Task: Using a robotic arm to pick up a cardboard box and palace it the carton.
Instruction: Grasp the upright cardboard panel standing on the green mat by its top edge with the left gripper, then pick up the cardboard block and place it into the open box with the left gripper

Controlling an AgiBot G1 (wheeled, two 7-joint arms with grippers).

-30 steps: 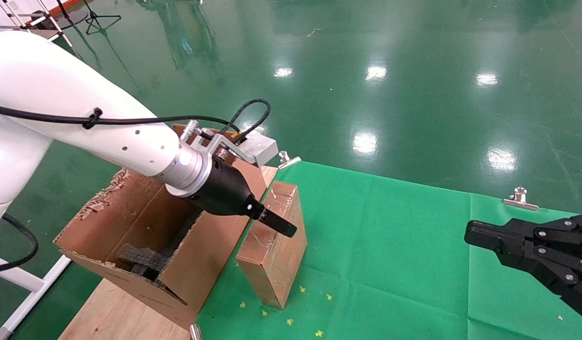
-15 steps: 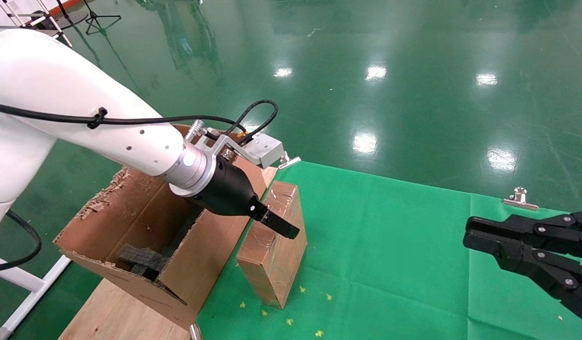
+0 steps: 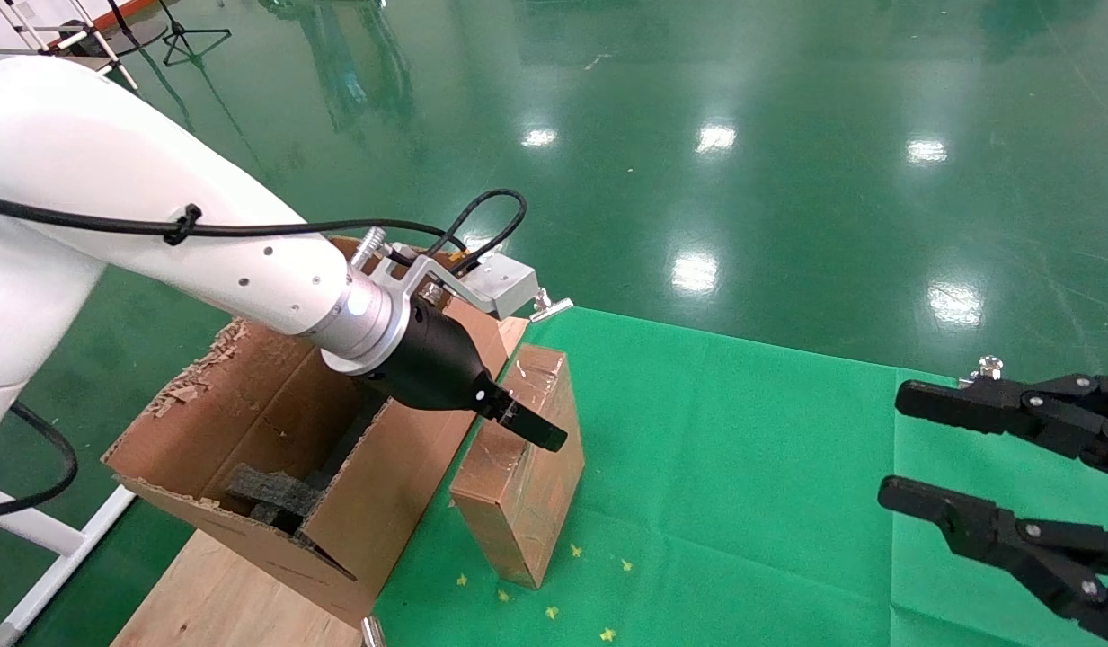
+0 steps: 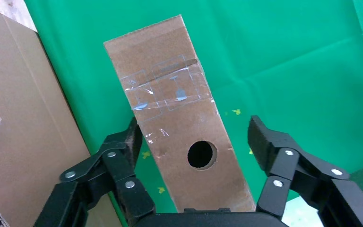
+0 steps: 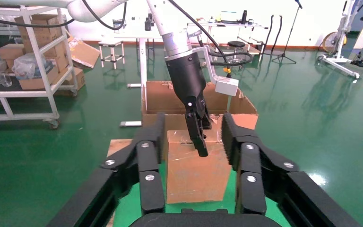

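Left gripper (image 4: 194, 142) of the robotic arm (image 3: 203, 243): fingers spread, straddling the cardboard box (image 3: 522, 458) w/o clamping it. Box stands on green cloth (image 3: 742, 467), just beside the carton (image 3: 284, 440). Right gripper (image 3: 895, 445): jaws apart, parked well away at cloth's right.

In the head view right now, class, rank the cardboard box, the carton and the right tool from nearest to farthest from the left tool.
1. Cardboard box: directly at the left tool.
2. Carton: just beside the box, on the robot's left.
3. Right tool: far across the green cloth, on the robot's right.
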